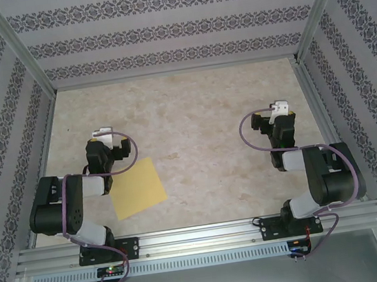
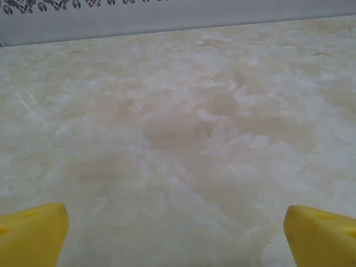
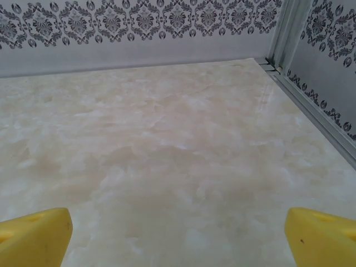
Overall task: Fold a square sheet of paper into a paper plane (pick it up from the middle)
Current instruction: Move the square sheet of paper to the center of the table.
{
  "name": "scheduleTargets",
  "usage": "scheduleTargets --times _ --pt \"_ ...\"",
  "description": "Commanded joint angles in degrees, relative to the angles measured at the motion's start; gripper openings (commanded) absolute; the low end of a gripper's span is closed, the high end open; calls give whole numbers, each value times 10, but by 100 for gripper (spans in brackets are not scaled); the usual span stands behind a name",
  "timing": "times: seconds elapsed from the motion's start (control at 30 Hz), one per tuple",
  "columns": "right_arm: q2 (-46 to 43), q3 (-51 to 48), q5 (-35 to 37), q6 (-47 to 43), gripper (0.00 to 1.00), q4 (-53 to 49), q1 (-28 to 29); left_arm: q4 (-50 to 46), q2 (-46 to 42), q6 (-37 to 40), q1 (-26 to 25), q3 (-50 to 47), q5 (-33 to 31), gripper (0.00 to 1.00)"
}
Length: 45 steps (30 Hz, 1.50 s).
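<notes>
The square sheet of paper [image 1: 138, 188] lies flat and unfolded on the table, yellow, near the front left, just right of the left arm's folded links. My left gripper [image 1: 102, 133] sits behind and left of it, open, with nothing between its yellow fingertips [image 2: 33, 233]. Across the table on the right, my right gripper [image 1: 281, 107] is also open and holds nothing; its yellow fingertips [image 3: 34, 236] stand wide apart over bare table. Both wrist views look at pale marbled tabletop.
Patterned walls on metal posts [image 1: 18, 49] close in the table on the left, back and right. A metal rail [image 1: 201, 235] carrying both arm bases runs along the near edge. In the right wrist view a wall rail [image 3: 311, 111] runs close on the right.
</notes>
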Motion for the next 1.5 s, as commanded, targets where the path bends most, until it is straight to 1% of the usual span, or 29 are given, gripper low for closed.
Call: scheduleTargets --times 0.0,0.7,0.87,0.9,1.0,1.1,1.2,1.23,1.3,1.37,1.47 --pt "4 13 -5 -9 98 20 -4 28 6 7 -4 11 -7 100" --pt "5 15 -14 -6 98 18 -8 28 6 7 -4 11 -7 100" --pt "-10 5 -17 -11 98 25 -7 19 -3 7 -4 12 -5 100" --pt "-29 8 -14 -11 98 4 -6 4 -12 9 -4 17 0 100" --pt "-95 45 11 5 98 -133 -2 -79 -52 2 -4 42 -6 100" --pt "-148 96 27 44 98 -277 4 -169 -86 -20 -4 75 -40 100" --pt "-186 148 52 104 98 -409 33 -238 -121 -64 -4 104 -70 100" --pt "-191 169 40 124 98 -452 43 -267 -133 -79 -3 117 -71 100" --pt "-191 200 34 161 98 -511 73 -335 -151 -106 -4 153 -66 100" --pt "-180 223 41 188 98 -535 121 -403 -160 -137 -4 191 -65 100" --pt "-142 254 52 204 98 -539 221 -480 -164 -157 -4 243 -44 100"
